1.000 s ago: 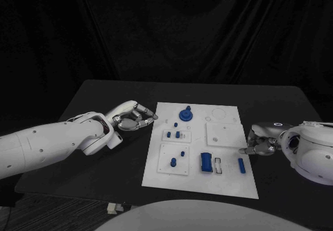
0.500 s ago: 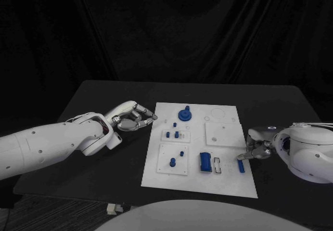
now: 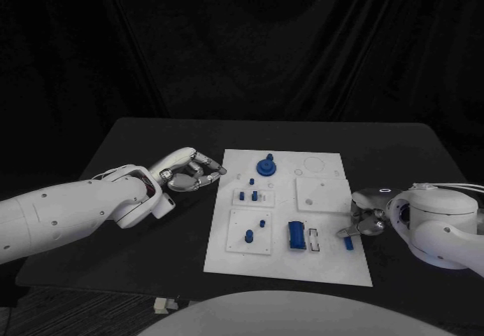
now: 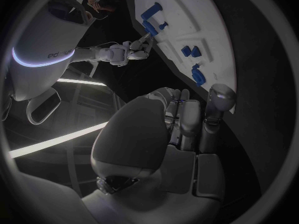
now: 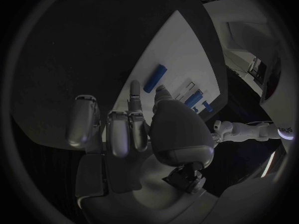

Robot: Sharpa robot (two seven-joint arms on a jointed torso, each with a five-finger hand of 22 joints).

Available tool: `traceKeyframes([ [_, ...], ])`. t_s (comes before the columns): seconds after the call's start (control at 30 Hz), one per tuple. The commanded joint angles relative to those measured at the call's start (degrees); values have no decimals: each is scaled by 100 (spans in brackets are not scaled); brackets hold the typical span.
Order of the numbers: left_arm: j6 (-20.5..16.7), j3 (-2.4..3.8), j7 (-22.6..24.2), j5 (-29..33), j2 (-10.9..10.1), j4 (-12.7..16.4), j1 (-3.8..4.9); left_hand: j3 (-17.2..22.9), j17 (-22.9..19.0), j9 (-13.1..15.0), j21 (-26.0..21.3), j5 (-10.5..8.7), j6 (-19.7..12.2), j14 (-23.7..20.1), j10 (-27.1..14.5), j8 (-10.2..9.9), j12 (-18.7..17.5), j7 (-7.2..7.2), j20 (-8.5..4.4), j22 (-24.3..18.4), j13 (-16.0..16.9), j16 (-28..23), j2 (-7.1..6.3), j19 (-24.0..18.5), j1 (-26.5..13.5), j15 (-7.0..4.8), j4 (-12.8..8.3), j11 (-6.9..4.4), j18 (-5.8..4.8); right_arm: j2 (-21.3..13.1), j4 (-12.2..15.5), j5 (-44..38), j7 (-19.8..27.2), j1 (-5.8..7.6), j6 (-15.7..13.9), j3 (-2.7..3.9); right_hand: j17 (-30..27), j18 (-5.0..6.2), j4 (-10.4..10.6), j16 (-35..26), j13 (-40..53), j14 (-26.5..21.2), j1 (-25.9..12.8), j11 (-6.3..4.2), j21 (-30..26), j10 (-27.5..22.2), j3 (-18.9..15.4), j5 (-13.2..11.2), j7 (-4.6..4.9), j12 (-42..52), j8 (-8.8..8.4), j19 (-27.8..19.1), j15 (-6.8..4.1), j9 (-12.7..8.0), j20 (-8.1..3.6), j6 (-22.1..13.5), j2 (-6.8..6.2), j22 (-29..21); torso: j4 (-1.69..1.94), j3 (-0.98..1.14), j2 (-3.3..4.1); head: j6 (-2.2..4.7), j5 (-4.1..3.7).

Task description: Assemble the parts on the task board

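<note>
Task board (image 3: 287, 259) lies between curled left hand (image 3: 189, 171) and right hand (image 3: 365, 222).

Slim blue bar part (image 3: 349, 243) at the right edge of the white rectangular task board (image 3: 287, 262): upper end covered by the silver right hand (image 3: 365, 225); contact cannot be told. Silver left hand (image 3: 189, 171) has fingers (image 3: 209, 168) curled; whether anything sits inside is hidden. Small blue pegs (image 3: 253, 194) too small to identify. The black desk (image 3: 151, 140) has its near edge cut off.
</note>
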Motion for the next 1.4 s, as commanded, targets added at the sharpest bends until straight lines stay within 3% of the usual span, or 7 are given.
traceKeyframes([
  [0.03,-30,5,104,24,4,15,-6,26,-6,6,-16,27,10,-38,39,24,1,42,9,574,4,-28,45,-48,14,0,1,12,44,17,9,-22,-111,-46,-192,0,872,99,-9,-26,1509,478,41,-14,-42,597,-30,57,9,21,-51,-40,-31,-23,-3,-49,20,907,2,0,1,0,-2],
  [0.43,-22,5,102,24,-1,18,-6,26,-6,6,-16,27,10,-38,39,24,1,42,9,574,4,-28,45,-48,14,0,1,12,44,125,-34,-23,-113,-163,-295,0,716,123,-440,-97,1509,449,668,-9,-233,597,57,1081,25,21,-216,-53,-45,-153,-17,-146,16,862,-1,0,0,0,19],
  [0.8,-13,5,100,24,7,16,-6,29,-10,7,-10,31,22,-41,59,29,7,48,9,575,5,-27,41,-51,13,1,0,13,44,188,-47,24,-114,-187,-451,0,565,141,-927,-170,1509,417,1223,-35,-380,597,220,1611,6,21,-274,-71,-63,-196,-38,-158,9,836,0,-1,-1,0,21],
  [0.87,-11,5,100,24,10,14,-6,29,-10,7,-10,31,22,-41,59,29,7,48,9,575,5,-27,41,-51,13,1,0,13,44,191,-46,73,-114,-188,-479,0,551,143,-991,-178,1509,415,1288,-37,-398,597,254,1608,4,21,-275,-74,-64,-197,-38,-153,10,833,0,-1,0,0,20],
  [1.0,-7,5,100,24,19,11,-6,29,-10,7,-10,31,22,-41,59,29,7,48,9,575,5,-27,41,-51,13,1,0,13,44,190,-50,268,-114,-190,-557,0,539,147,-1223,-186,1509,415,1422,-30,-433,597,740,915,18,21,-310,-67,-51,-231,-47,-139,-12,842,0,0,0,0,18],
  [1.27,-1,5,98,24,29,6,-6,29,-10,7,-10,31,22,-41,59,29,7,48,9,575,5,-27,41,-51,13,1,0,13,44,171,-39,744,-108,-190,-735,0,530,145,-1360,-191,1509,415,1227,-33,-462,597,1358,978,20,21,-319,-55,-43,-251,-32,-95,-230,861,-1,0,0,0,20],
  [1.4,2,5,96,24,32,4,-6,29,-10,7,-10,31,22,-41,59,29,7,48,9,575,5,-27,41,-51,13,1,0,13,44,142,-25,1170,-102,-190,-866,1,540,144,-1479,-186,1509,417,1063,-33,-470,597,1712,1237,14,21,-301,-44,-49,-240,-30,-59,-348,876,-2,0,2,0,17],
])
